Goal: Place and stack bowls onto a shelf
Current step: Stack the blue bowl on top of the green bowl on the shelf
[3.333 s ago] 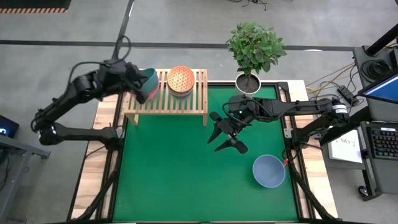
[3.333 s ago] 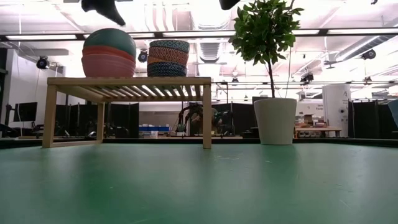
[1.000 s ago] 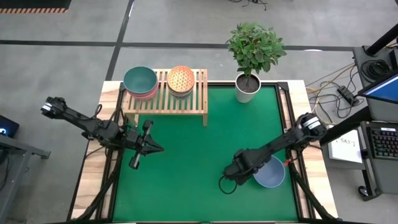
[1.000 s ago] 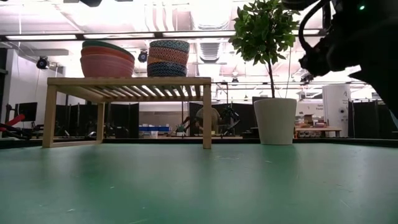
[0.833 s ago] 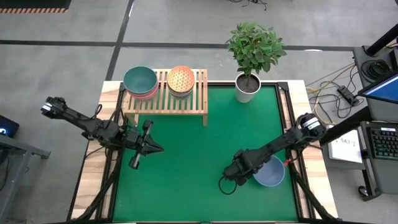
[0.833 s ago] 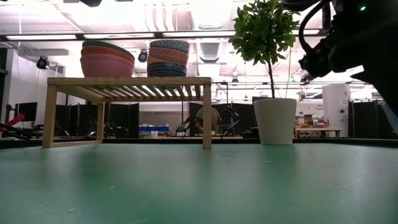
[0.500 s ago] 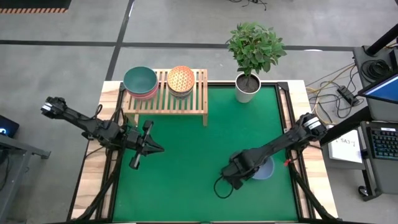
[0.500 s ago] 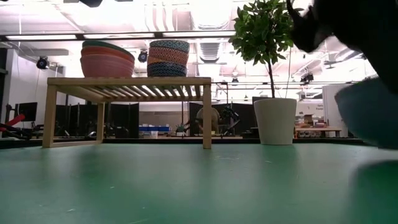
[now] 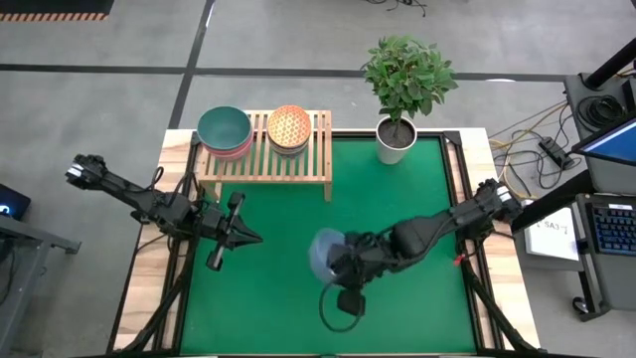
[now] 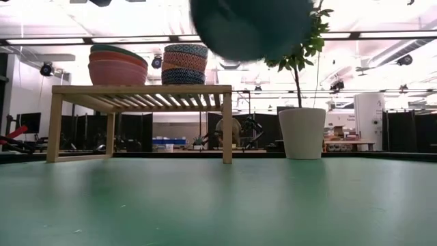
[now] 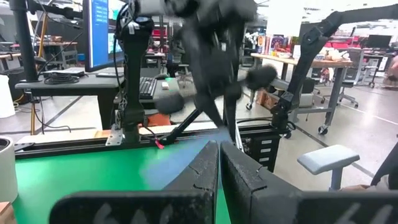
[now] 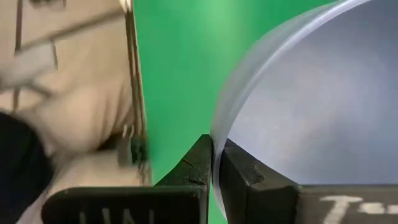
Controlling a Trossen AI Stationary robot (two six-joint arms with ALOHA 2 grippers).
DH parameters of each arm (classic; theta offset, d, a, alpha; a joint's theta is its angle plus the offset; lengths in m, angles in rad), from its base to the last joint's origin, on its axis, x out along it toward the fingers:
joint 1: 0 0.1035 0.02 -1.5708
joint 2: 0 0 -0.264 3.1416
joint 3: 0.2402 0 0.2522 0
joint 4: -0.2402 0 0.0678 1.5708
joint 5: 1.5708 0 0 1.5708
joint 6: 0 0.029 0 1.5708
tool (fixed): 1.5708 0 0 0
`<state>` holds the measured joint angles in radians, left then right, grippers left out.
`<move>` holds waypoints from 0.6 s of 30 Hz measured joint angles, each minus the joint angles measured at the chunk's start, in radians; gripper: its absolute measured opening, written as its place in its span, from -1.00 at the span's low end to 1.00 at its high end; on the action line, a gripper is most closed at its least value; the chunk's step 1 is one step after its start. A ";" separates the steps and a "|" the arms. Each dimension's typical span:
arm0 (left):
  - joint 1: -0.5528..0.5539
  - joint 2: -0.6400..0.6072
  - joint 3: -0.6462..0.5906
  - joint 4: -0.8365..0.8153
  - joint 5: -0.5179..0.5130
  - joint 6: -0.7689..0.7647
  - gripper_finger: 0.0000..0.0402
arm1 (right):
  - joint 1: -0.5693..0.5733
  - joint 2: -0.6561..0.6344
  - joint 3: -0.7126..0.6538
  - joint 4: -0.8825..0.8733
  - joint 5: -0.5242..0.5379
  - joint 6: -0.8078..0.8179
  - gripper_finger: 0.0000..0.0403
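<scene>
Two dark robot arms work at a green-topped table [image 9: 288, 298] seen from above. At the table's far left corner stands a low light-wood slatted shelf [image 9: 298, 159]. On it sit two stacks of bowls: one at the left end topped by a dark teal bowl [image 9: 224, 127], and one beside it topped by an orange patterned bowl [image 9: 288, 125]. From table height, the left stack [image 10: 117, 66] shows pink and red bowls under the teal one, and the right stack [image 10: 186, 64] shows orange and blue-white patterned bowls. A green plant in a white round pot [image 9: 397, 134] stands just right of the shelf.

The right gripper [image 9: 336, 261] is above the middle of the table, its fingers clenched on the rim of a larger slate-blue bowl [image 9: 324, 256]. The bowl is tilted on edge and held clear of the table; in the table-height view it hangs high, overlapping the plant [image 10: 249, 27].

The left gripper [image 9: 248, 237] waits over the table's left side, in front of the shelf, with its fingers pressed together and nothing between them.
</scene>
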<state>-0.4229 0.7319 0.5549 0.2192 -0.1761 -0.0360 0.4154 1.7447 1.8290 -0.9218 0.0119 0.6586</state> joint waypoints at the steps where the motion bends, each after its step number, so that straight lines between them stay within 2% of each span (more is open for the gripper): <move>1: 0.000 0.000 0.000 0.000 0.000 0.000 -1.00 | -0.011 0.000 0.044 -0.012 0.033 -0.042 -0.95; 5: -0.003 0.000 0.000 0.000 0.001 0.001 -1.00 | -0.064 -0.001 0.217 -0.081 0.154 -0.256 -0.95; 10: -0.004 -0.002 0.000 -0.002 0.002 0.001 -1.00 | -0.134 -0.002 0.366 -0.089 0.354 -0.596 -0.95; 13: -0.004 -0.004 0.000 -0.002 0.002 0.001 -1.00 | -0.207 0.001 0.408 -0.084 0.413 -0.782 -0.95; 18: -0.012 -0.009 0.000 -0.003 0.003 0.011 -1.00 | -0.336 0.031 0.427 -0.054 0.415 -0.996 -0.95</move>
<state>-0.4346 0.7226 0.5549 0.2162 -0.1734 -0.0251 0.0799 1.7760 2.2563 -0.9758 0.4265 -0.3371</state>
